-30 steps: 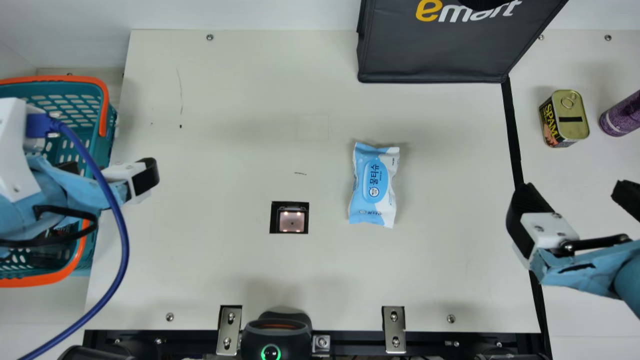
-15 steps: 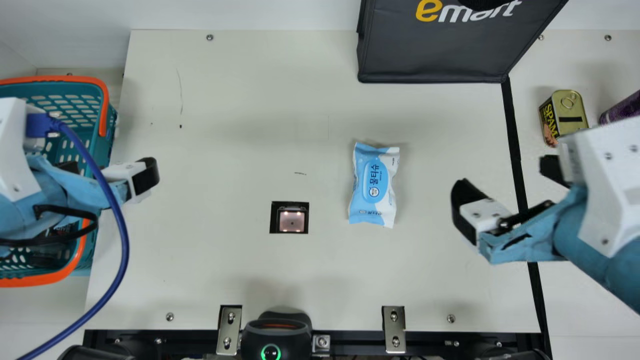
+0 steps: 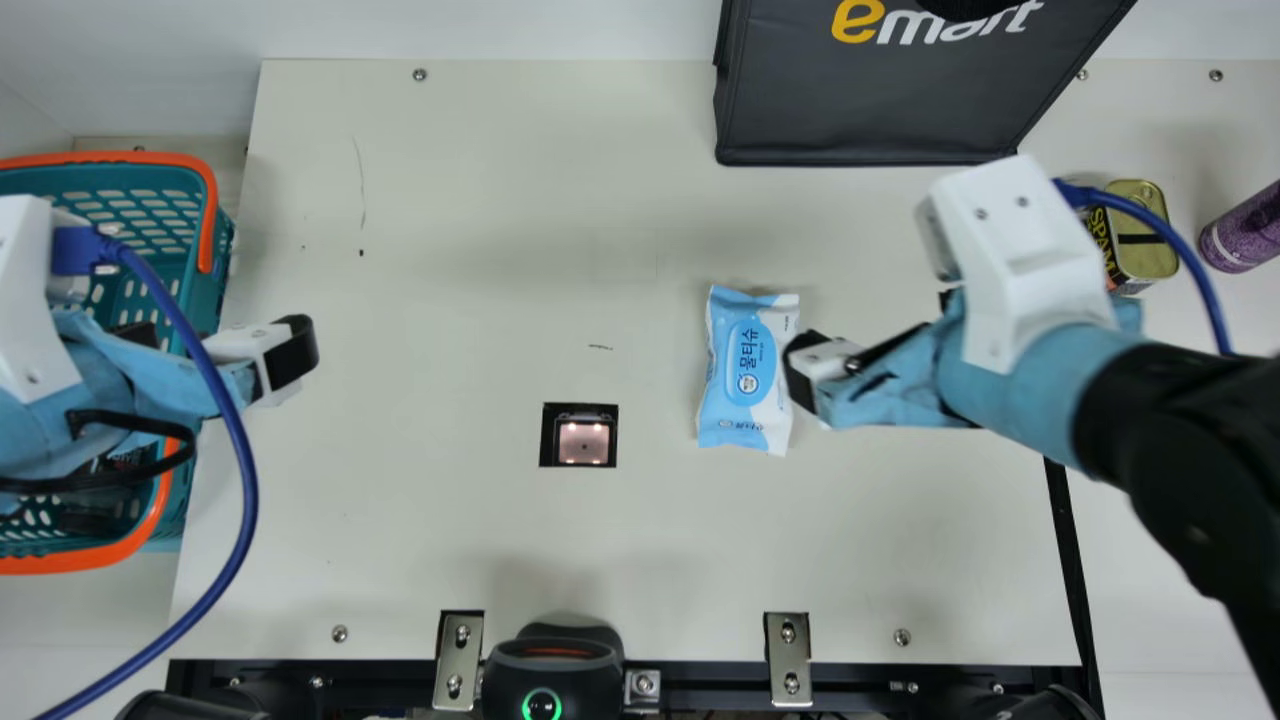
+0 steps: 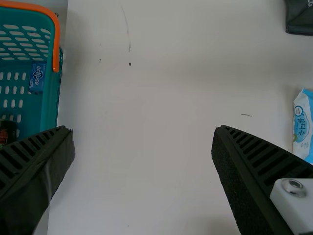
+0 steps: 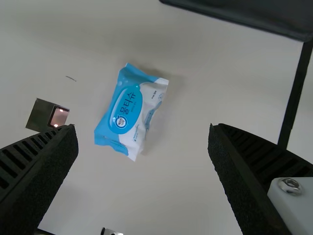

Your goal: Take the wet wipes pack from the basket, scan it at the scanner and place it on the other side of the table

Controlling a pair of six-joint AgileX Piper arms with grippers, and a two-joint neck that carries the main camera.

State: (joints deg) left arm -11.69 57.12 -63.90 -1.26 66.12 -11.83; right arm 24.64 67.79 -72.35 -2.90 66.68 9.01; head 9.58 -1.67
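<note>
1. Over the cream surface (image 3: 420, 530), on the right side of the main view, hangs the right claw (image 3: 872, 322), spread wide and gripping nothing.
2. Ahead of its fingertips in the right wrist view, and apart from them, lies the wet wipes pack (image 3: 748, 370), label up on the surface. In the main view one fingertip shows just beside the pack's right edge.
3. Left of the pack and a bit nearer the front edge is the scanner window (image 3: 583, 443), set in the surface.
4. Farther left, well apart from the pack, the left claw (image 3: 220, 330) is open and empty, partly over the basket (image 3: 209, 215).
5. Beyond the pack, toward the back right, stands a dark bag (image 3: 870, 115); right of it are a tin (image 3: 1142, 265) and a purple can (image 3: 1245, 230).
</note>
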